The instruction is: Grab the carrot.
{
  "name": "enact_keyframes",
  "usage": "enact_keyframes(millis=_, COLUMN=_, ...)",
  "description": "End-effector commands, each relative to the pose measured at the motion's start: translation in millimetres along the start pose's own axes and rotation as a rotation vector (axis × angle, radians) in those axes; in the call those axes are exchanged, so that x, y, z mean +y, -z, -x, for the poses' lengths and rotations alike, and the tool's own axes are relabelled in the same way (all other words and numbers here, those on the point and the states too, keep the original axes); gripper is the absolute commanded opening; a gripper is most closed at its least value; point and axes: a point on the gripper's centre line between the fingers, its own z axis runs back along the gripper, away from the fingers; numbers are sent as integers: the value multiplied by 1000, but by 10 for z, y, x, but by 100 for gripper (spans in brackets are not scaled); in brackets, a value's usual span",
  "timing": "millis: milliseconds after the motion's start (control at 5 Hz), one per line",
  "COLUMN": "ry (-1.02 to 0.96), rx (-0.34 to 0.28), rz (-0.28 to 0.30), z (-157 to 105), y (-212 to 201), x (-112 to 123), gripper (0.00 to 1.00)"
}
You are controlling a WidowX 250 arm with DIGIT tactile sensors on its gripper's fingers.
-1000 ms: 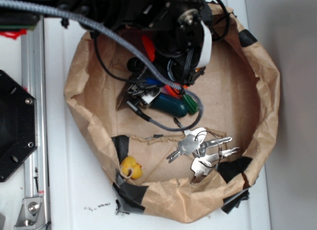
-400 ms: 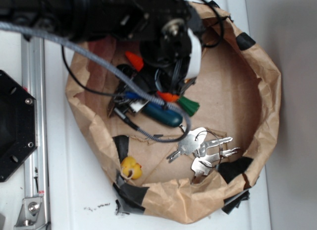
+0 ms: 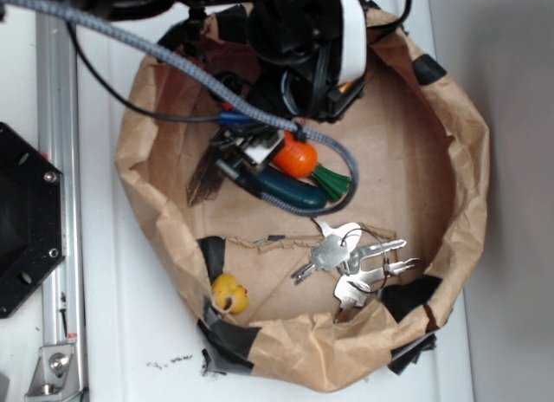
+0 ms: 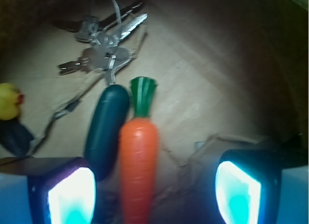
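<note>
The carrot (image 4: 138, 163) is glossy orange with a green ribbed stem and lies on the brown paper floor. Its stem points toward the keys. It lies between the fingers of my gripper (image 4: 154, 197), nearer the left pad (image 4: 71, 197) than the right pad (image 4: 237, 192), and touches neither. The jaws stand wide apart, so the gripper is open. From outside, the carrot (image 3: 297, 158) shows just below the black arm (image 3: 303, 29), which covers its thin end and my fingertips. A dark green cucumber toy (image 4: 106, 130) lies right against the carrot's left side.
A bunch of keys (image 3: 351, 259) lies beyond the carrot's stem. A yellow duck (image 3: 228, 293) sits by the crumpled paper wall (image 3: 472, 159), which rings the floor and is patched with black tape. A grey braided cable (image 3: 190, 68) drapes over the toys. A metal rail (image 3: 59, 159) runs at left.
The arm has moved toward the top of the exterior view, uncovering more of the carrot's orange body. The cucumber has shifted slightly, while the keys and duck stay where they were.
</note>
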Motion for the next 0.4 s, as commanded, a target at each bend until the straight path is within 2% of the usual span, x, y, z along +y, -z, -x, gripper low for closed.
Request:
enact_keyframes(millis=0, ry=23, rx=53, rz=19, z=1, y=193, x=31, gripper=100)
enact_keyframes(millis=200, ry=49, rx=56, rz=103, z=-29, y=371, x=-158, gripper=100)
